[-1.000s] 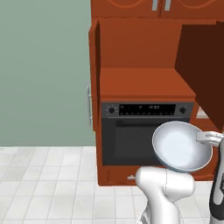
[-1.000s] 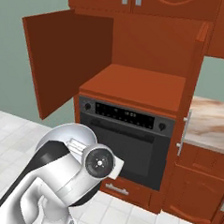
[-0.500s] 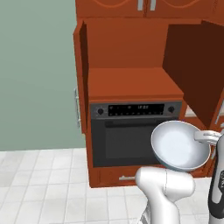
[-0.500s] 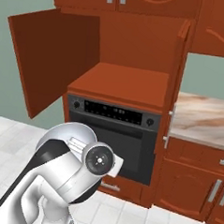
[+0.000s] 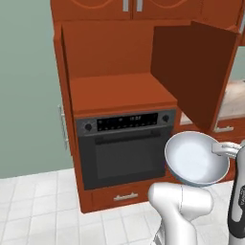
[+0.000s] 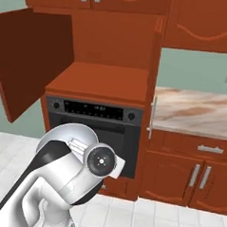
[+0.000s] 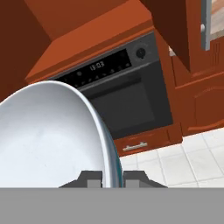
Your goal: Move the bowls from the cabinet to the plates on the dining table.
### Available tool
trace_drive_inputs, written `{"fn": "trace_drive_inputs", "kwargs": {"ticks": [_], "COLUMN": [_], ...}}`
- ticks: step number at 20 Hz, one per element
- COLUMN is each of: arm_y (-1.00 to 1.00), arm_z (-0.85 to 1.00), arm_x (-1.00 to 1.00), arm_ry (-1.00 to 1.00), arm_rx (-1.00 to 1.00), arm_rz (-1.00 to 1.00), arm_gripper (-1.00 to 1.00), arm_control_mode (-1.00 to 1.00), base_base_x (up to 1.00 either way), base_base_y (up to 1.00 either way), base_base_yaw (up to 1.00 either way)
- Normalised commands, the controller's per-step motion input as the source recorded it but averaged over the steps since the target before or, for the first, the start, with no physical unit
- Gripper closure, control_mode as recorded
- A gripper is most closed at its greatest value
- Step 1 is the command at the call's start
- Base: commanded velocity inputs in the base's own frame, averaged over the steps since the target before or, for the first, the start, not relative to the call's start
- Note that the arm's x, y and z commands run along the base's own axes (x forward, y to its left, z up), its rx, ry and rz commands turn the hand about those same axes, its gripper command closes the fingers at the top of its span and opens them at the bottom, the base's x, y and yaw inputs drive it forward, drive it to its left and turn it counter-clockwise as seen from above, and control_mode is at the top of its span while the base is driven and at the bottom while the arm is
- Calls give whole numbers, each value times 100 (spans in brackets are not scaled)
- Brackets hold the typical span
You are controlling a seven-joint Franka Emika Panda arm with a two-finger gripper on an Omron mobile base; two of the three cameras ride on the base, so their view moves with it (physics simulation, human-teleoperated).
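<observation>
While the cabinet (image 5: 115, 86) stands with both doors swung wide and its shelf above the oven (image 5: 125, 148) bare, we carry one bowl (image 5: 196, 160) in the air in front of the oven, low and to the right in the left base view. The gripper (image 7: 113, 178) is clenched on the bowl's rim: in the hand view the thin wall runs straight down between the two fingertips (image 7: 93, 178), one inside and one outside.

We judge the bowl rigid and glazed, so probably slick and breakable. Pinched at one edge, it hangs all its weight to one side of the grasp; a sudden swing could let it pivot or slip out. Its pale bluish inside suggests the patterned bowl, though we cannot see the outside well enough to be sure.

At the right edge of the right base view, the marble top (image 6: 191, 110) lies beside the cabinet; we cannot tell whether it's the dining table, and we see no plates on it.
</observation>
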Motion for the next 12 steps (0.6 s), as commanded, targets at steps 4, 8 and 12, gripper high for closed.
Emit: {"fn": "trace_drive_inputs", "kwargs": {"ticks": [4,8,12], "arm_y": [0,0,0], "arm_z": [0,0,0], "arm_x": [0,0,0], "arm_ry": [0,0,0], "arm_rx": [0,0,0], "arm_rz": [0,0,0], "arm_gripper": [100,100,100], "arm_control_mode": [100,100,100], "base_base_x": [0,0,0], "base_base_y": [-14,-15,-17], "base_base_yaw": [-33,-33,-33]}}
